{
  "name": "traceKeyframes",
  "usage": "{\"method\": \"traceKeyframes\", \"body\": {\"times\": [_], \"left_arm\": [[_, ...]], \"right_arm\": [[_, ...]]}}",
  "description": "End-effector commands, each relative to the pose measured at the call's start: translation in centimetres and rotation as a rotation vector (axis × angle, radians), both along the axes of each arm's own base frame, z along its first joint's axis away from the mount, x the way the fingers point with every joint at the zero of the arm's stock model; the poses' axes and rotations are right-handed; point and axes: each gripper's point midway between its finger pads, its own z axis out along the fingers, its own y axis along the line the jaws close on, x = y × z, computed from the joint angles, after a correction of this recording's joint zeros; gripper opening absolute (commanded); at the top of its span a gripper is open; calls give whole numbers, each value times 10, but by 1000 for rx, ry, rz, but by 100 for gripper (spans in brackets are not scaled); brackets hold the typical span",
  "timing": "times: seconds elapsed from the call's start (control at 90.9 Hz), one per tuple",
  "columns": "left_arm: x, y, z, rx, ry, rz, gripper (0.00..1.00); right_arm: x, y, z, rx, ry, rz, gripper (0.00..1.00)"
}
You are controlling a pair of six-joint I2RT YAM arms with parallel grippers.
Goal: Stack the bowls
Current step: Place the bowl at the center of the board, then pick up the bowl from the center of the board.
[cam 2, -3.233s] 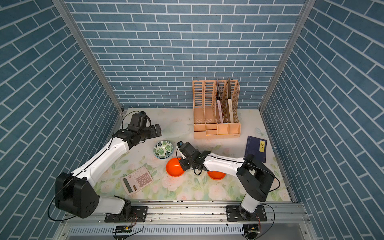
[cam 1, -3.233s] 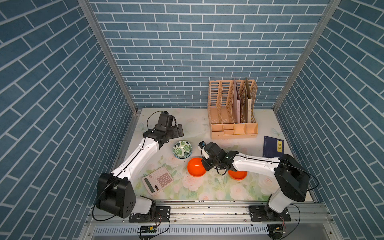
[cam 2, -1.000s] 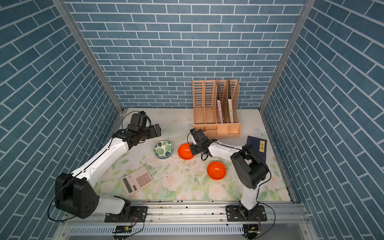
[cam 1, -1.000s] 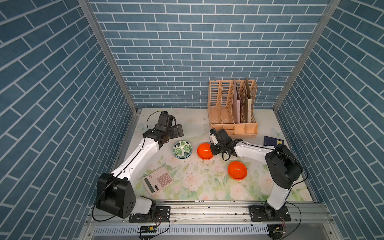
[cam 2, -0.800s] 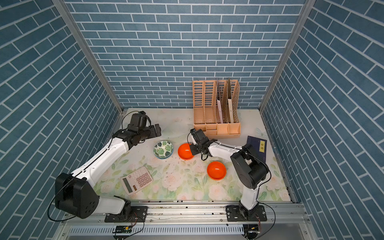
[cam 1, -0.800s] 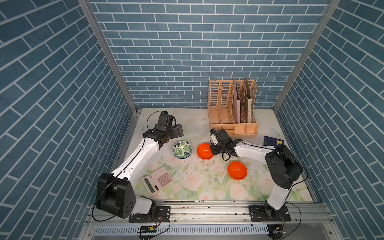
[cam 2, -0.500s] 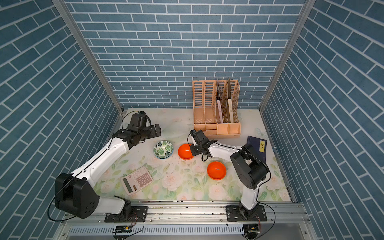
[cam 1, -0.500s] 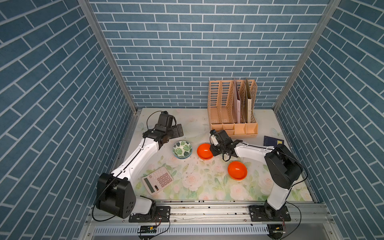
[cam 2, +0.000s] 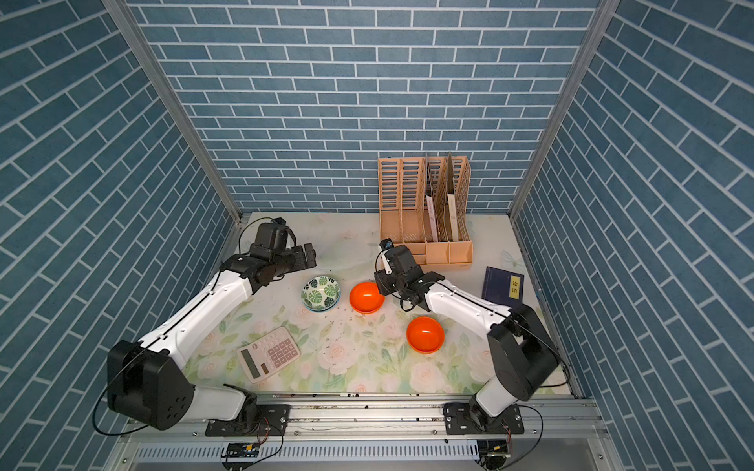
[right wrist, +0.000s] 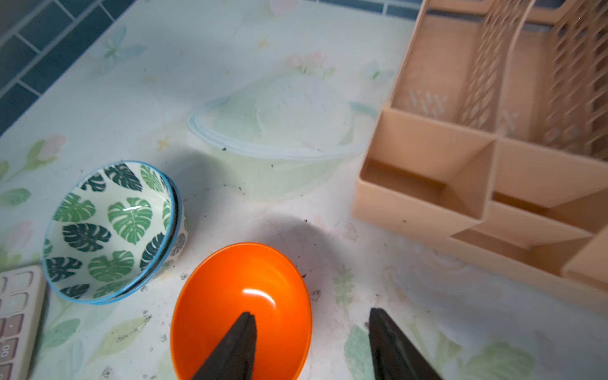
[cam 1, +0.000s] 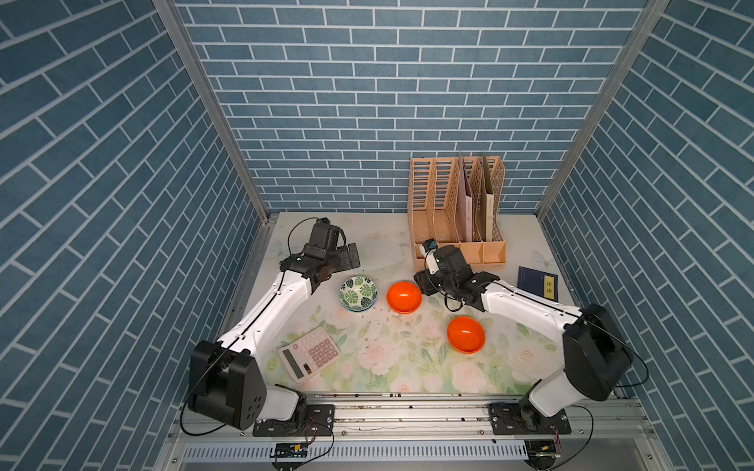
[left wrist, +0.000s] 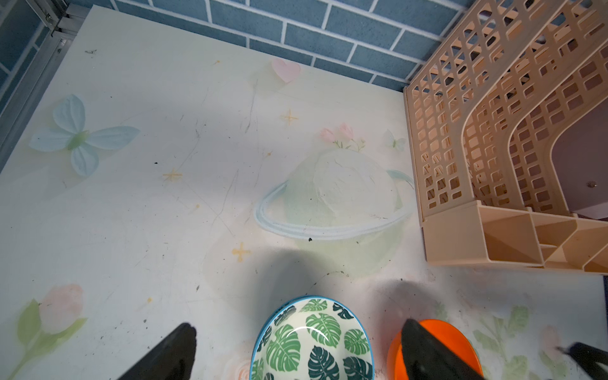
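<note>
Leaf-print bowl [cam 1: 358,292], white with dark green leaves and a blue rim, sits mid-frame in both top views, just left of a glossy orange bowl [cam 1: 404,297]. A second orange bowl [cam 1: 466,340] lies lower right, apart.

In the left wrist view, the left gripper [left wrist: 297,325] has its jaws wide apart, and the leaf-print bowl shows between them.

In the right wrist view, the right gripper [right wrist: 312,315] has its jaws apart, raised clear above the orange bowl. The leaf-print bowl shows two nested rims.

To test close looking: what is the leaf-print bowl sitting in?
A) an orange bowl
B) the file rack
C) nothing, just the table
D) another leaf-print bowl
D: in the right wrist view the blue rim of a second leaf-print bowl peeks out under the leaf-print bowl.
</note>
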Motion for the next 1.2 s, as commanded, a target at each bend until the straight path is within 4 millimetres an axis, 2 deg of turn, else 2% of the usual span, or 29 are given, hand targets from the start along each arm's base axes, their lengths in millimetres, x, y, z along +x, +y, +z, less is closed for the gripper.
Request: {"method": "traceKeyframes", "body": {"times": [0.0, 0.088, 0.187, 0.495, 0.594, 0.693, 0.781, 1.012, 1.089, 1.188], "left_arm": [[-5, 1, -6, 39, 13, -12, 100], [-6, -6, -10, 50, 20, -31, 99], [-4, -11, -15, 48, 21, -38, 100], [5, -40, -22, -12, 19, -102, 100], [8, -47, -23, -19, 21, -118, 100], [9, -51, -24, -22, 22, -130, 100], [9, -53, -21, -25, 16, -135, 100], [7, -52, -21, -20, 16, -137, 100], [7, -50, -21, -17, 13, -132, 100], [7, -50, -20, -14, 11, -132, 100]], "right_arm": [[-14, -60, -25, -108, 95, -150, 59], [-32, -97, -40, -90, 173, -243, 59], [-54, -129, -47, -95, 219, -329, 58], [-120, -176, -68, -131, 378, -471, 59], [-126, -179, -67, -117, 395, -489, 59], [-133, -184, -81, -147, 441, -518, 58], [-138, -180, -97, -135, 479, -513, 56], [-134, -176, -109, -132, 490, -516, 50], [-132, -173, -114, -120, 490, -510, 43], [-127, -168, -115, -79, 468, -502, 23]]}}
